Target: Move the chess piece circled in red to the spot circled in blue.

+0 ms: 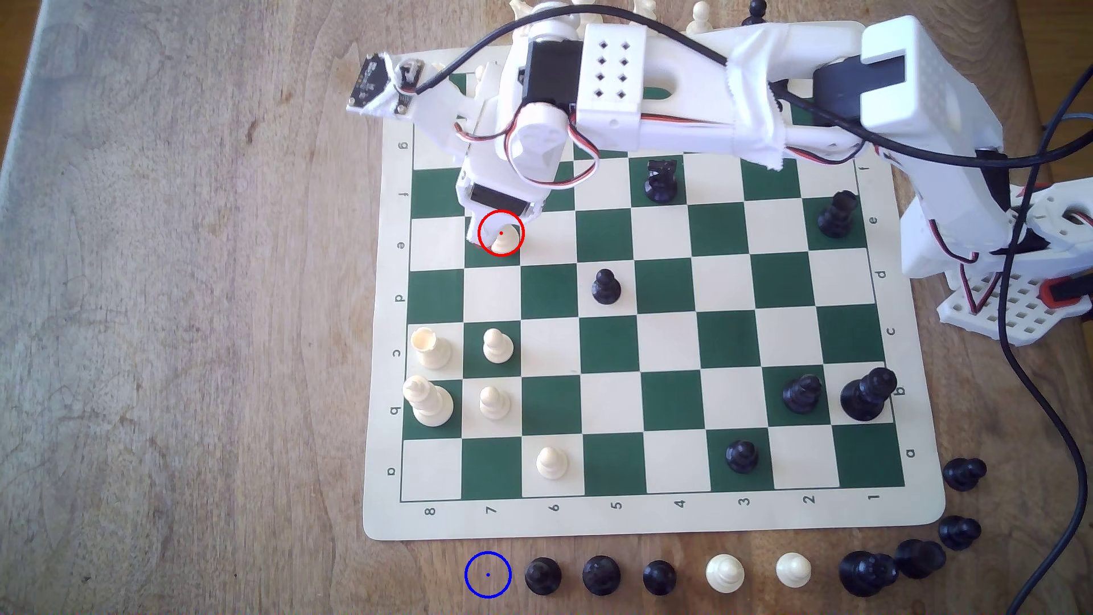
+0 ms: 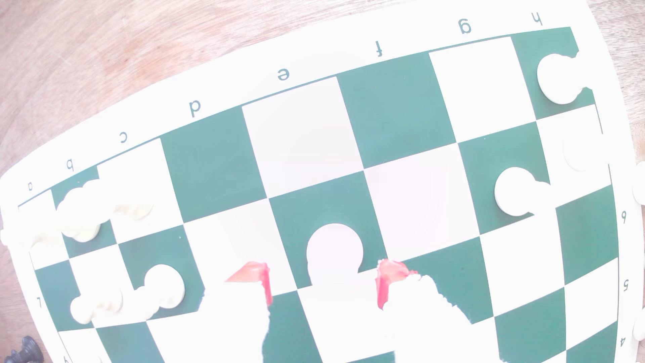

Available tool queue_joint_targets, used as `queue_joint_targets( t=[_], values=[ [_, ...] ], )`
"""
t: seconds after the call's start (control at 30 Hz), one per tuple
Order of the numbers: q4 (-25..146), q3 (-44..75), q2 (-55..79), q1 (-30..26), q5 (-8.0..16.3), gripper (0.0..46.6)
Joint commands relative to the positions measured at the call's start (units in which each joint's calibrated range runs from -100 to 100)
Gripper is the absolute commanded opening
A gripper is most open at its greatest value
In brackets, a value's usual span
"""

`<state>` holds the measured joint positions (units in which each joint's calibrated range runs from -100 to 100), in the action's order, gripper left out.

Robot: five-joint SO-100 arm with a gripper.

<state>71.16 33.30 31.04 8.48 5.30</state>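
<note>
Tool (image 2: 323, 286) poised over chess piece (image 2: 334, 249), fingers apart either side, ready to clamp; spot (image 1: 488, 574) well off.

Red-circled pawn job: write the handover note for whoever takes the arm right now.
Gripper: open, down over the board with one red-padded finger on each side of the white pawn; no squeeze yet, going by the gaps in the wrist view.
Pawn: standing upright on its green square in the row marked e, inside the red circle, not lifted.
Blue-circled spot: bare wood off the near edge of the board, at the exterior view's left end of the row of captured pieces, next to a black pawn.
Done: approach and straddle.
Left: close on the pawn, lift, carry it clear of the other white pieces, set it on the spot, release.
</note>
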Motion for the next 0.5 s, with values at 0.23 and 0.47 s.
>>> queue_joint_targets(
  t=[0.23, 0.47],
  values=[
    [0.67, 8.04, 1.13, -0.46, 0.0, 13.5],
    [0.67, 8.04, 2.4, -0.93, 0.0, 13.8]
  ],
)
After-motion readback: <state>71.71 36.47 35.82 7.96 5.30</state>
